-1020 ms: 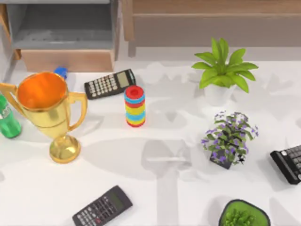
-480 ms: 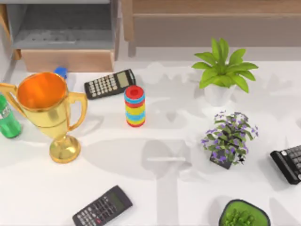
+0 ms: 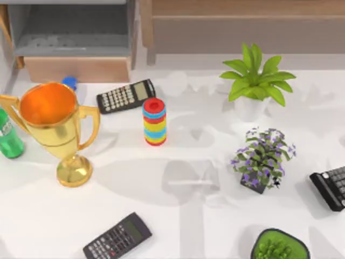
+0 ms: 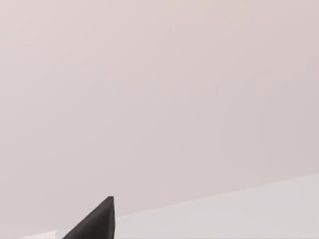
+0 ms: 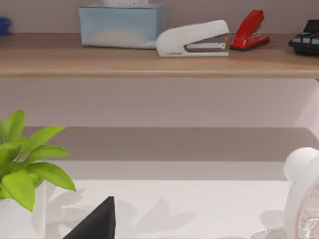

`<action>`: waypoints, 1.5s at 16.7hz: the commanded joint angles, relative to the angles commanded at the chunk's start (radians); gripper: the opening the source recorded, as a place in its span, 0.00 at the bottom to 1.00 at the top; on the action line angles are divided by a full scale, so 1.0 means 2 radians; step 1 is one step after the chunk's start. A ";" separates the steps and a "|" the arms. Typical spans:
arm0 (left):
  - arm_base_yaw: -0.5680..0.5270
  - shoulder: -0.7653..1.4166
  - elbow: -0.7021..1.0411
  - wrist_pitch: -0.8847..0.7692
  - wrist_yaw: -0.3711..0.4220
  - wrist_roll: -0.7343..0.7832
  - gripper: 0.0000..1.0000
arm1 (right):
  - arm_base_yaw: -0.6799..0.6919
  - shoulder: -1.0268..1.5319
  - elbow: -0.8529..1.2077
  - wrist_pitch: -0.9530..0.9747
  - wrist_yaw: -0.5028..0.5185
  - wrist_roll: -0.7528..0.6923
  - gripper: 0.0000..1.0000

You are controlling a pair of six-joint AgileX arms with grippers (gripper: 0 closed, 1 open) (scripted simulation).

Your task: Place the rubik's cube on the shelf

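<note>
Status: no grasp to record.
- The left gripper (image 4: 94,224) appears as a dark wedge against a blank pale wall and a strip of the surface. Whether it is wide or narrow cannot be told.
- The right gripper (image 5: 94,224) appears as a like wedge, low over the surface and facing the shelf (image 5: 149,62). Its state cannot be told either.
- Where the rubik's cube lies cannot be told from these views.

Shelf, right wrist view: the board already carries a tissue box (image 5: 122,25), a white stapler (image 5: 193,39) and a red stapler (image 5: 250,30). There are bare stretches in front of them.

From the top view, the shelf (image 3: 242,8) runs along the far edge, right of the wooden box compartment (image 3: 70,38).

Risks, as judgement:
1. Wrong object. The ring stack (image 3: 154,122) stands mid-surface and shares the cube's bright colours, so a hasty pick could take it instead.
2. Wrong target. The box compartment sits just beside the shelf's upright, so a drift to the left would land the cube there.
3. Collision on the way. The leafy plant (image 3: 253,81) stands between the open surface and the shelf, and the purple-flowered plant (image 3: 263,157) is nearer. A low carry could sweep the leaves or tip a pot.
4. Crowded landing. Setting down near the staplers could nudge them, or leave the cube on the board's edge to roll off.
5. The trophy (image 3: 54,124) is tall and top-heavy, so a left-arm reach past it could topple it.
</note>
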 joint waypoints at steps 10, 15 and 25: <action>-0.153 0.115 0.291 -0.473 -0.087 -0.195 1.00 | 0.000 0.000 0.000 0.000 0.000 0.000 1.00; -0.192 0.165 0.353 -0.593 -0.111 -0.245 1.00 | 0.000 0.000 0.000 0.000 0.000 0.000 1.00; -0.200 0.155 0.346 -0.612 -0.115 -0.260 1.00 | 0.000 0.000 0.000 0.000 0.000 0.000 1.00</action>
